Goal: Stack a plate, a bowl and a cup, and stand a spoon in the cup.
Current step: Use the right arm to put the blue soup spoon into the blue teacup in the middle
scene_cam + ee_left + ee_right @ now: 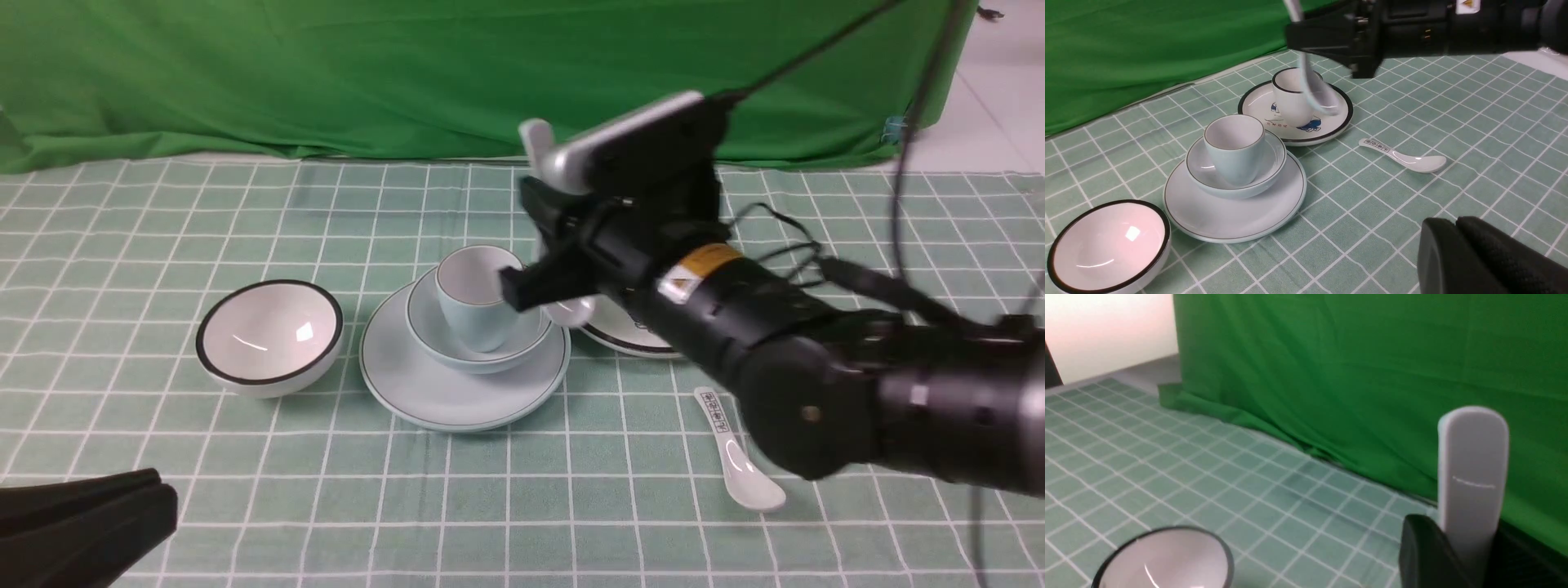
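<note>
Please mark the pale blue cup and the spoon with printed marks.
pale blue cup (475,322): front view, on its outer wall.
printed spoon (747,479): front view, on its bowl end.

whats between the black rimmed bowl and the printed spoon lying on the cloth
The stacked set: the pale blue plate with the pale blue bowl and cup on it. The front view shows it sitting between them.

I log: large round pale blue ceramic plate (457,402) glossy, smooth glaze; plain white ceramic soup spoon (1472,477) likewise glossy. Green checked tablecloth (163,457) matt cloth. Plain green backdrop (326,73) matt cloth.
</note>
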`<control>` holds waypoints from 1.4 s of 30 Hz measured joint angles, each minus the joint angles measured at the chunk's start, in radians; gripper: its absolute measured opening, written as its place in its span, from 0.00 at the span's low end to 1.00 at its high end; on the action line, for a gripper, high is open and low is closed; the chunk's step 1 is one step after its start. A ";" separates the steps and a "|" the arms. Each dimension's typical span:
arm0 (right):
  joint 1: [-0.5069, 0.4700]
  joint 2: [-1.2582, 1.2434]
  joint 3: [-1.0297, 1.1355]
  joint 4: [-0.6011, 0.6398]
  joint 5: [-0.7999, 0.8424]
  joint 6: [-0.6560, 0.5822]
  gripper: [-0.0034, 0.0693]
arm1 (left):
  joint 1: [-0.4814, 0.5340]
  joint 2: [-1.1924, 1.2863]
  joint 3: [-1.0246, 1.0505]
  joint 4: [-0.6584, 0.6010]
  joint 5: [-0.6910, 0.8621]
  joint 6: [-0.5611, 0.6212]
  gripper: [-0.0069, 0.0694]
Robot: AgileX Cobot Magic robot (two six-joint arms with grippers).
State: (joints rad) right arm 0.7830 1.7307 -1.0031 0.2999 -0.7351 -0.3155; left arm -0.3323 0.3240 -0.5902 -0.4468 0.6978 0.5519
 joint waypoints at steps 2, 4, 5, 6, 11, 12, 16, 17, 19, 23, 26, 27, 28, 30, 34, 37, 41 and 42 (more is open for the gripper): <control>-0.006 0.079 -0.082 -0.061 -0.021 0.036 0.28 | 0.000 0.000 0.000 0.000 0.000 0.000 0.11; -0.020 0.136 -0.144 -0.114 -0.025 0.059 0.28 | 0.000 0.000 0.000 0.000 0.000 0.000 0.11; -0.024 0.158 -0.171 -0.130 -0.024 0.070 0.28 | 0.000 0.000 0.000 0.000 0.000 0.000 0.11; -0.030 0.173 -0.184 -0.141 -0.019 0.080 0.28 | 0.000 0.000 0.000 0.000 0.000 0.000 0.11; -0.085 0.242 -0.280 -0.217 0.001 0.206 0.28 | 0.000 0.000 0.000 0.000 0.028 0.000 0.11; -0.089 0.245 -0.282 -0.237 0.001 0.225 0.28 | 0.000 0.000 0.000 0.000 0.031 0.000 0.11; -0.093 0.274 -0.283 -0.319 -0.010 0.287 0.28 | 0.000 0.000 0.000 0.000 0.032 -0.001 0.11; -0.093 0.287 -0.284 -0.329 -0.021 0.292 0.28 | 0.000 0.000 0.000 0.000 0.030 -0.001 0.11; -0.094 0.303 -0.288 -0.339 -0.029 0.303 0.28 | 0.000 0.000 0.000 0.000 0.025 -0.001 0.11; -0.110 0.356 -0.313 -0.348 -0.042 0.339 0.28 | 0.000 0.000 0.000 -0.013 0.022 -0.001 0.11; -0.119 0.390 -0.328 -0.348 -0.044 0.355 0.28 | 0.000 0.000 0.000 -0.021 0.021 -0.001 0.11; -0.121 0.399 -0.330 -0.349 -0.047 0.356 0.28 | 0.000 0.000 0.000 -0.022 0.021 -0.001 0.11; -0.123 0.409 -0.330 -0.349 -0.055 0.357 0.28 | 0.000 0.000 0.000 -0.022 0.021 -0.001 0.11; -0.125 0.423 -0.331 -0.349 -0.064 0.360 0.28 | 0.000 0.000 0.000 -0.022 0.021 -0.001 0.11; -0.127 0.445 -0.331 -0.352 -0.068 0.360 0.29 | 0.000 0.000 0.000 -0.022 0.020 0.007 0.11; -0.129 0.448 -0.331 -0.352 -0.070 0.360 0.36 | 0.000 0.000 0.000 -0.022 0.019 0.013 0.11; -0.129 0.448 -0.333 -0.351 -0.072 0.369 0.52 | 0.000 0.000 0.000 -0.022 0.019 0.014 0.11; -0.129 0.448 -0.333 -0.351 -0.073 0.385 0.56 | 0.000 0.000 0.000 -0.022 0.019 0.014 0.11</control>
State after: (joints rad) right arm 0.6541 2.1789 -1.3365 -0.0516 -0.8083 0.0691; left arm -0.3323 0.3240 -0.5902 -0.4691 0.7167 0.5662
